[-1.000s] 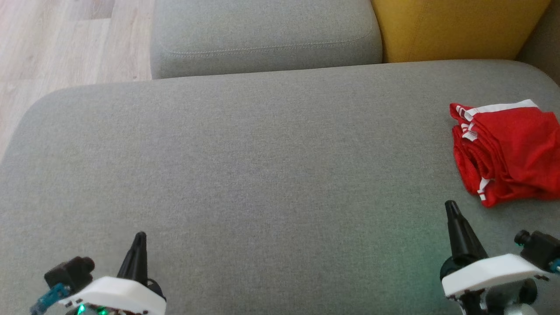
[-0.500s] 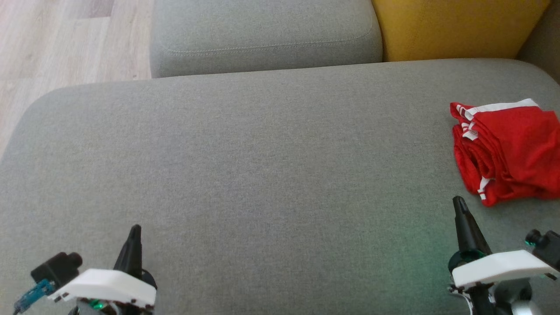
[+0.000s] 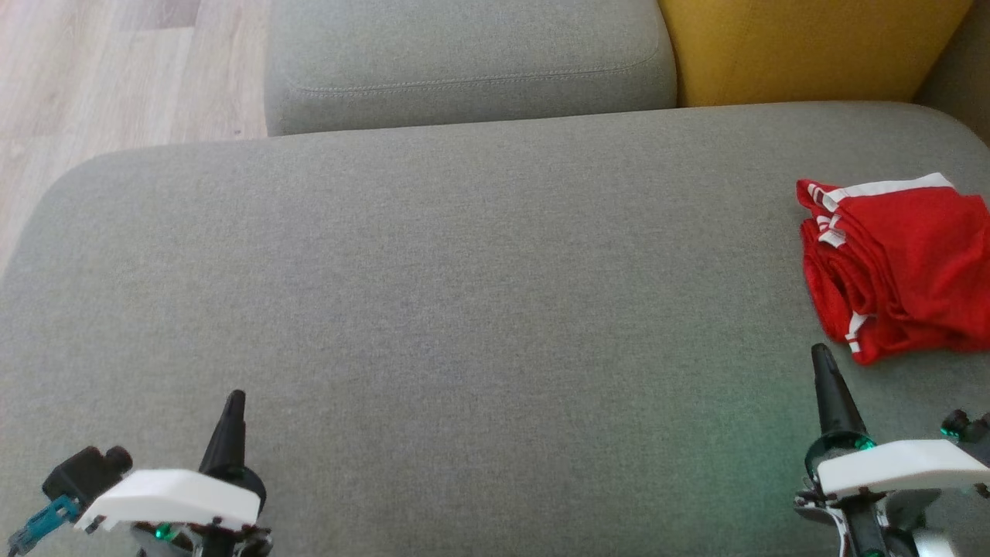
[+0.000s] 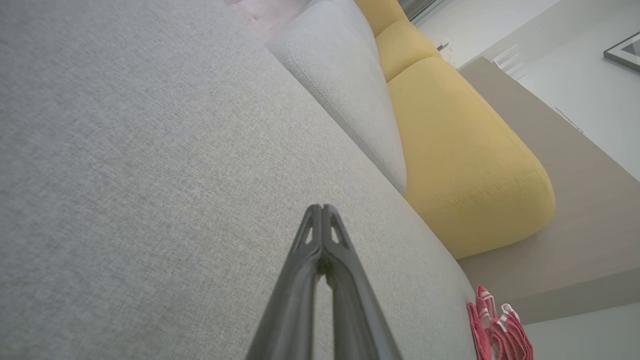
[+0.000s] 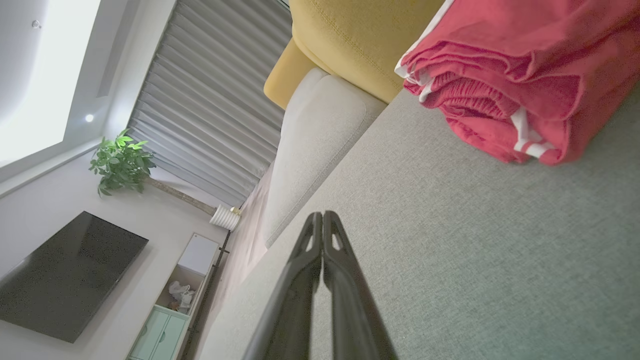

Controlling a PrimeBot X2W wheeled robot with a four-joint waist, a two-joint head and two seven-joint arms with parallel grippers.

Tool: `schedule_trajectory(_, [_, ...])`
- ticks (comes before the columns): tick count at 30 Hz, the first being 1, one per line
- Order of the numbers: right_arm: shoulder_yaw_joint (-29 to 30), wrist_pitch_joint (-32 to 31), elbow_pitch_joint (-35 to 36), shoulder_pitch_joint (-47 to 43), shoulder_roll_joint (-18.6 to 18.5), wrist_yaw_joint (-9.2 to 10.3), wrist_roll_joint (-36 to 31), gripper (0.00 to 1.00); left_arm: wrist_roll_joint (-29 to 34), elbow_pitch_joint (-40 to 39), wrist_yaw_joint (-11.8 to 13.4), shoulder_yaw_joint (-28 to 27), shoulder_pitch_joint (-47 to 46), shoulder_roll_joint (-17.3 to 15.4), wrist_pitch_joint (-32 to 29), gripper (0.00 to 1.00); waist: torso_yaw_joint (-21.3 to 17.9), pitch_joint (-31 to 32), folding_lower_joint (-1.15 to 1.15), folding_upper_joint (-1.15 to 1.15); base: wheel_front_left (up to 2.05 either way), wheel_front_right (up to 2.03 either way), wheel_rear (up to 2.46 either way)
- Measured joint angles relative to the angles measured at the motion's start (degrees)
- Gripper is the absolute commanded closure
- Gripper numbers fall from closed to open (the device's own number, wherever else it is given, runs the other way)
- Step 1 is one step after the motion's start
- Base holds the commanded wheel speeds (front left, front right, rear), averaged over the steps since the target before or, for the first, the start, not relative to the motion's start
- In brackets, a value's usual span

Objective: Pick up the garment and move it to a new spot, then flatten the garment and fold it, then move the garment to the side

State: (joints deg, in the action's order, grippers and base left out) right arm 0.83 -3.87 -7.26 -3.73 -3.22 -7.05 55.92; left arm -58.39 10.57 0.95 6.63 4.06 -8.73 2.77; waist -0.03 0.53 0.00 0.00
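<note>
The garment (image 3: 897,267) is red with white trim and lies folded in a bundle at the right edge of the grey sofa seat (image 3: 464,309). The right wrist view shows the garment (image 5: 505,80) up close, at its upper right. In the left wrist view the garment (image 4: 492,327) peeks in at the lower right. My right gripper (image 3: 821,357) is shut and empty, hovering just in front of the bundle's near corner, its tips (image 5: 322,216) pressed together. My left gripper (image 3: 234,398) is shut and empty at the lower left, far from the garment, tips (image 4: 321,207) touching.
A grey back cushion (image 3: 464,62) and a yellow cushion (image 3: 804,46) stand behind the seat. Wooden floor (image 3: 108,85) lies past the seat's far left edge. The right wrist view shows a television (image 5: 65,275), a cabinet (image 5: 185,290) and a potted plant (image 5: 122,160) across the room.
Both grippers have drawn outward: the left one slightly forward and to the left, the right one to the right. The garment has stayed where it lies.
</note>
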Motion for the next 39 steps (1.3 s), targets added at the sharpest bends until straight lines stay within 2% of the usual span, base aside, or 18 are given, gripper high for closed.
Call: schedule_trajectory(39, [3.0,-0.2,-5.5,4.6,-0.2,0.0,25.1,1.0,-23.3,3.3,-5.1,-5.8,-4.5,3.4,-5.1,1.0,0.0,-0.5,0.0,0.0,0.0,0.0,0.0])
